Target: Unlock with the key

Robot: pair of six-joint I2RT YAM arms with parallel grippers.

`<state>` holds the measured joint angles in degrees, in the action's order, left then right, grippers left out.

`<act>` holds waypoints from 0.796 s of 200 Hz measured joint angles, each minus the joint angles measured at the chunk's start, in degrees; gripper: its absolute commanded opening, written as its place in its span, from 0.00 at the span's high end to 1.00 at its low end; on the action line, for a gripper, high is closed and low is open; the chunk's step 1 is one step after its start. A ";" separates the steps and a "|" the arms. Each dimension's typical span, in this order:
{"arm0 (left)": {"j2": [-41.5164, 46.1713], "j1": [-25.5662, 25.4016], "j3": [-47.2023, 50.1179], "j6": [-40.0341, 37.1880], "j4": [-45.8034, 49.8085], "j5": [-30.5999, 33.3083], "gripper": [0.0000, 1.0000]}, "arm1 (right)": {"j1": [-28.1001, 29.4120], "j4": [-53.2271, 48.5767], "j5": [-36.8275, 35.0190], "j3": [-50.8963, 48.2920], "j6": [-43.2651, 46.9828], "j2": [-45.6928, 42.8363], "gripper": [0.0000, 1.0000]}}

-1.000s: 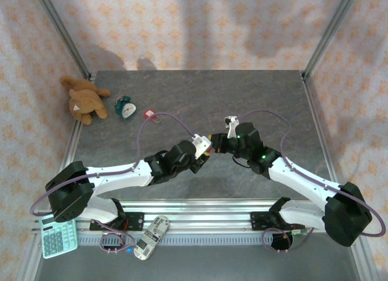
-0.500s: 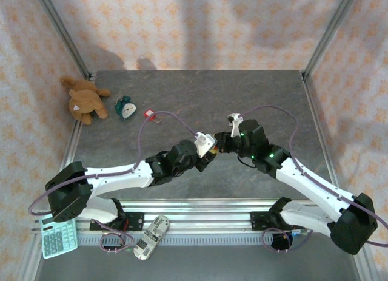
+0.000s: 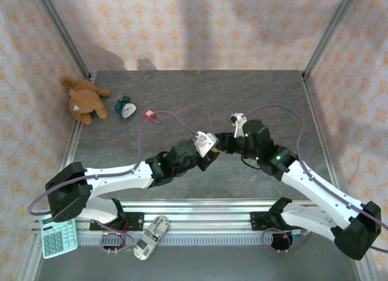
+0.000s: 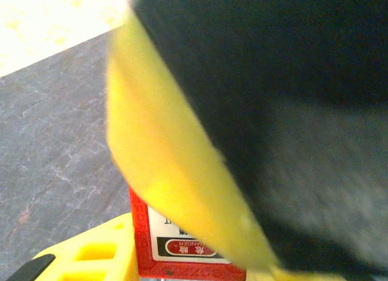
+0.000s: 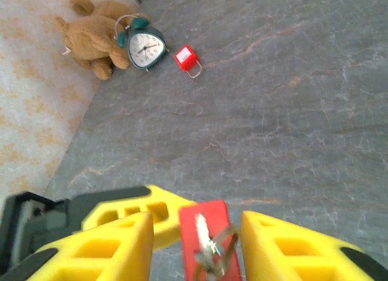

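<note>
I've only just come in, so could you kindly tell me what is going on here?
The two arms meet over mid-table. The left gripper holds a red padlock; the right gripper has open jaws astride it and the key on it. A second padlock lies near the clock.

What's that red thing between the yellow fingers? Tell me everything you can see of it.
A red padlock, plastic-looking, with a white label carrying a red DANGER band on one face. A silvery key on a wire ring sits in it. The left gripper clamps it; the right gripper straddles it, open.
</note>
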<state>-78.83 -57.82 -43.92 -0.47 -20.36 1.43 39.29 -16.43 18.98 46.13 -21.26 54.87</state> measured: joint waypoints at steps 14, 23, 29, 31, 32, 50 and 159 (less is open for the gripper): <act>0.00 0.07 0.00 0.00 -0.94 0.09 0.73 | -0.46 -1.90 -0.39 0.00 0.11 -0.31 0.53; 0.00 0.07 0.00 0.00 -1.01 0.09 0.73 | -0.98 -2.75 -0.59 0.00 0.04 -0.50 0.51; 0.00 0.07 0.00 0.00 -1.01 0.07 0.73 | -1.33 -3.10 -0.57 0.00 0.04 -0.63 0.51; 0.00 0.07 0.00 0.00 -1.01 0.07 0.73 | -1.42 -3.19 -0.55 0.00 0.00 -0.68 0.51; 0.00 0.07 0.00 0.00 -1.01 0.07 0.73 | -1.49 -3.30 -0.52 0.00 -0.09 -0.74 0.51; 0.07 0.04 0.00 -0.02 -1.01 0.07 0.73 | -1.88 -3.78 -0.26 0.00 -0.09 -1.36 0.49; -0.07 0.04 -0.02 -0.72 0.74 0.50 0.73 | -5.38 -6.73 0.57 2.64 0.79 -3.87 0.53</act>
<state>-78.89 -57.78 -43.94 -1.19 -19.62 1.93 33.91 -23.16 19.55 48.77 -20.47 51.00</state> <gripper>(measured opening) 0.329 0.497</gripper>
